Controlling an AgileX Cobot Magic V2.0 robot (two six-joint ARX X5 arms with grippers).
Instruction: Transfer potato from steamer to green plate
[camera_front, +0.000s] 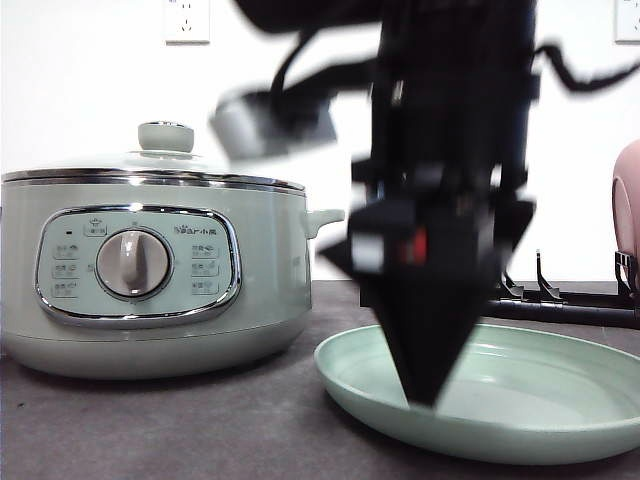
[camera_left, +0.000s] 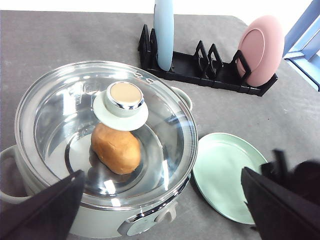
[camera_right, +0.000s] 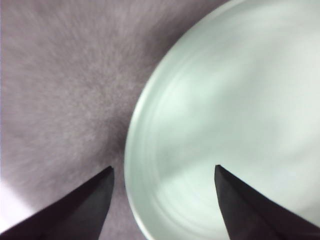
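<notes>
Left wrist view: potato (camera_left: 116, 148) sits in steamer (camera_left: 60, 165), lid on. Looks firm, smooth, probably slippery; grip across its middle. Left gripper (camera_left: 165, 210) spread wide, empty. Right gripper (camera_right: 162, 200) open, empty, straddling green plate (camera_right: 230, 120) rim.

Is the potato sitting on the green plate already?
No, the potato lies inside the steamer under its glass lid, and the green plate beside it holds nothing.
</notes>
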